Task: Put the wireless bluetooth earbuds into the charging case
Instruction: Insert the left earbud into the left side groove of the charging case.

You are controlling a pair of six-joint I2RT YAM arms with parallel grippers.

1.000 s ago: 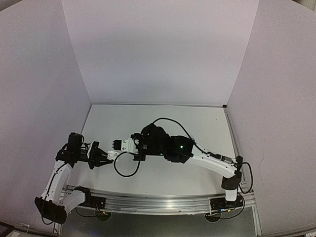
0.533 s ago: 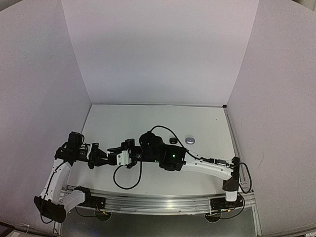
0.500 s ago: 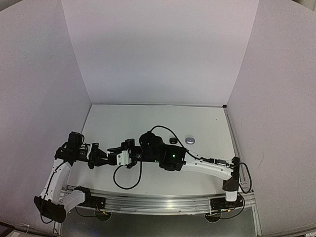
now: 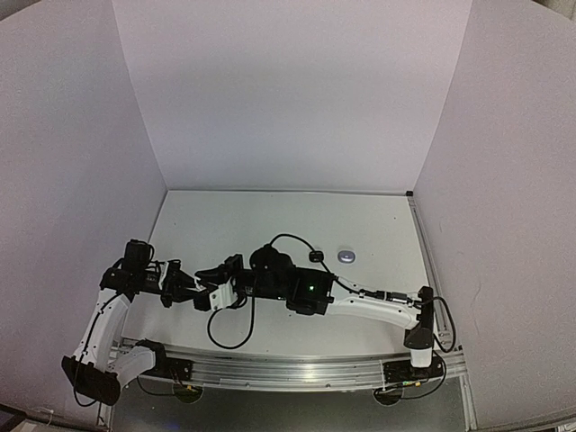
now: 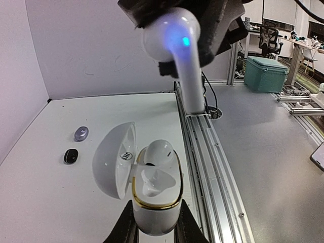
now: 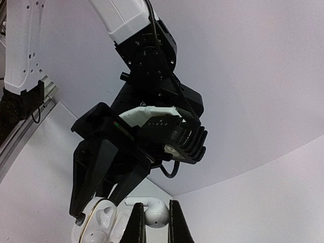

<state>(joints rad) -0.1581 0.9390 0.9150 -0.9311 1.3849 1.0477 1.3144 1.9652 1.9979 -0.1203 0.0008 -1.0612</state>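
Observation:
My left gripper point(image 5: 154, 230) is shut on the base of a white charging case point(image 5: 156, 195) with a gold rim, its lid open to the left. One white earbud point(image 5: 160, 152) sits in the far slot; the near slot is bare. My right gripper point(image 6: 155, 225) is shut on a second white earbud point(image 6: 156, 212) with a stem. In the left wrist view this earbud point(image 5: 172, 40) glows blue and hangs above the case, apart from it. In the top view the left gripper point(image 4: 191, 293) and the right gripper point(image 4: 209, 288) meet at the near left.
A small black piece point(image 4: 316, 256) and a silvery grey rounded piece point(image 4: 346, 256) lie on the white table point(image 4: 270, 220) right of centre; both show in the left wrist view, black point(image 5: 71, 156) and grey point(image 5: 81, 133). The aluminium rail point(image 4: 288, 367) runs along the near edge.

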